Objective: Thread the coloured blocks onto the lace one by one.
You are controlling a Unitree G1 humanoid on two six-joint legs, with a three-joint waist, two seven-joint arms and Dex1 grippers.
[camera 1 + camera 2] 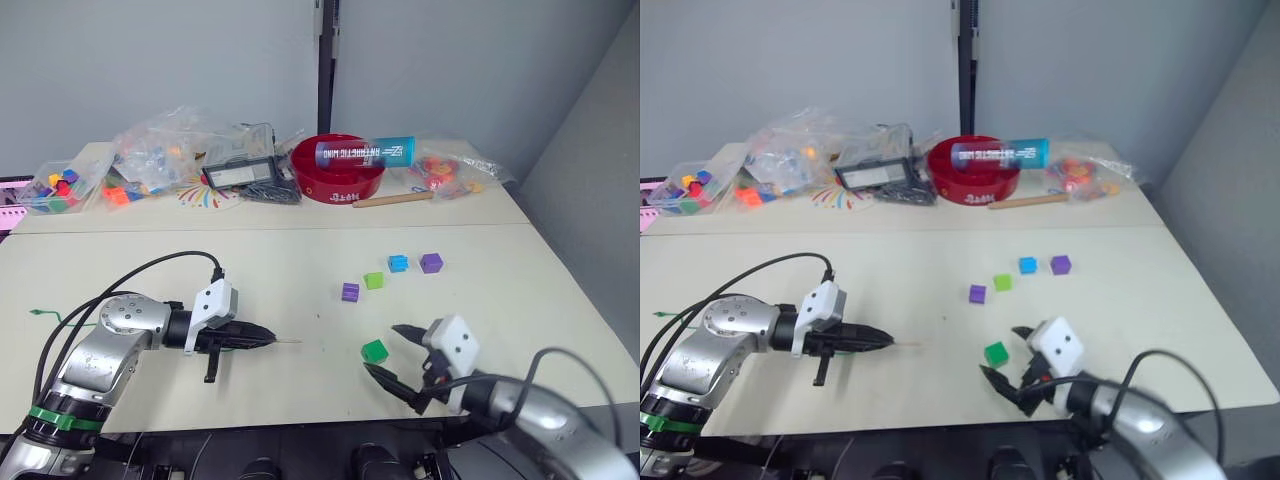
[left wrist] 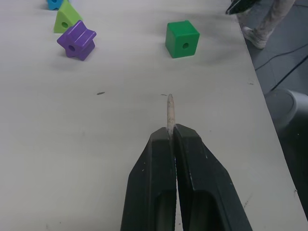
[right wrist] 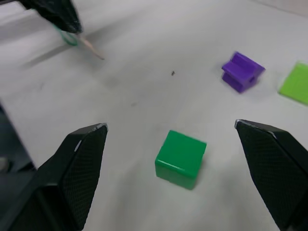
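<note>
The lace's pale, stiff tip [image 2: 169, 111] is pinched between the closed fingers of the left gripper [image 1: 262, 340] and points right, low over the white table [image 1: 500, 300]. The rest of the thin green lace [image 1: 45, 316] is seen trailing off to the far left by the table edge. The right gripper [image 3: 180, 144] is held wide open just right of the dark green block [image 1: 374, 350], its fingers spread to either side without touching it. This block is a cube with a round hole through one face. Farther off, four more blocks lie in a loose row: a purple star-shaped block [image 1: 350, 292], a lime green block [image 1: 373, 280], a light blue block [image 1: 397, 263] and a second purple block [image 1: 431, 263].
</note>
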